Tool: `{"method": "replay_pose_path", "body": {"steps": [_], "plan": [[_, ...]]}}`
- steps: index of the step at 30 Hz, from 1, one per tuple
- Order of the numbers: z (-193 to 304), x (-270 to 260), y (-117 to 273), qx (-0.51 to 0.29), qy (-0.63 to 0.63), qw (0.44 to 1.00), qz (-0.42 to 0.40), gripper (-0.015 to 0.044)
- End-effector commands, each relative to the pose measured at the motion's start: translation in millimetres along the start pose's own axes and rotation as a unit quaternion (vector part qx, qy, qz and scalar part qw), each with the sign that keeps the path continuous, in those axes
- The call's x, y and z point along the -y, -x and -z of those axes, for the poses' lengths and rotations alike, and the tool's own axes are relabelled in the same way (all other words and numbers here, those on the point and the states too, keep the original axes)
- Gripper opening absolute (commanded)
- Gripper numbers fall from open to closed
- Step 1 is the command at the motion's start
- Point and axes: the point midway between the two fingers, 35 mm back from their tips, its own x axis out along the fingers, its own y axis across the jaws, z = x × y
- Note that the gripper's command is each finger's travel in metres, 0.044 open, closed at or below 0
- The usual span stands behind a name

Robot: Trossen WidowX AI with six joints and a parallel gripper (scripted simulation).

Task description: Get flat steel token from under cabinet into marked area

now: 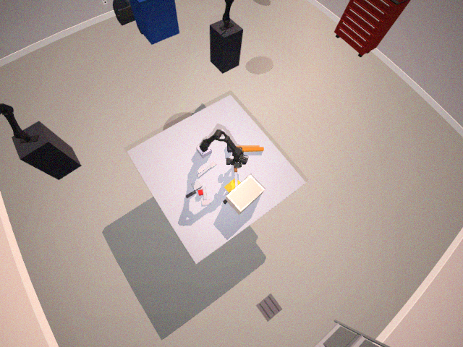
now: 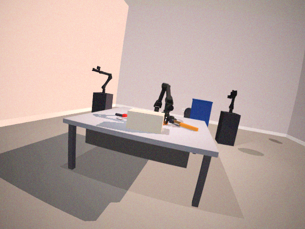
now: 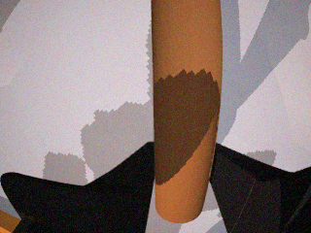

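Observation:
The cream cabinet (image 1: pixel 245 193) (image 2: pixel 145 120) stands on the table (image 1: pixel 270 179) (image 2: pixel 187 142). My gripper (image 1: pixel 235 166) (image 3: pixel 182 180) is shut on the orange-brown handle (image 1: pixel 235 170) (image 3: pixel 187 49) of a tool. The tool's pale shaft (image 1: pixel 236 178) runs from the handle toward the cabinet, over or beside the yellow marked area (image 1: pixel 230 186); its far end is not clearly visible. The yellow area lies directly in front of the cabinet and is partly hidden. The steel token cannot be made out in any view. The vent slots are not visible.
An orange bar (image 1: pixel 252 148) (image 2: pixel 188 126) lies behind the gripper. A dark-handled item (image 1: pixel 191 194) with a red block (image 1: pixel 200 192) (image 2: pixel 125 115), and pale pieces (image 1: pixel 206 170) (image 1: pixel 205 199), lie to the side. A small black object (image 1: pixel 225 202) is beside the cabinet's corner.

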Motion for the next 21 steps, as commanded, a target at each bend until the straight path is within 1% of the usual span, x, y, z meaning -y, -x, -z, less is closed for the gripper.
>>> {"method": "replay_pose_path", "body": {"steps": [1,21], "plan": [[10,0,-1,0.0,0.001,1.0,0.002,0.0],[44,-2,-1,-0.002,0.001,1.0,0.002,0.0]]}}
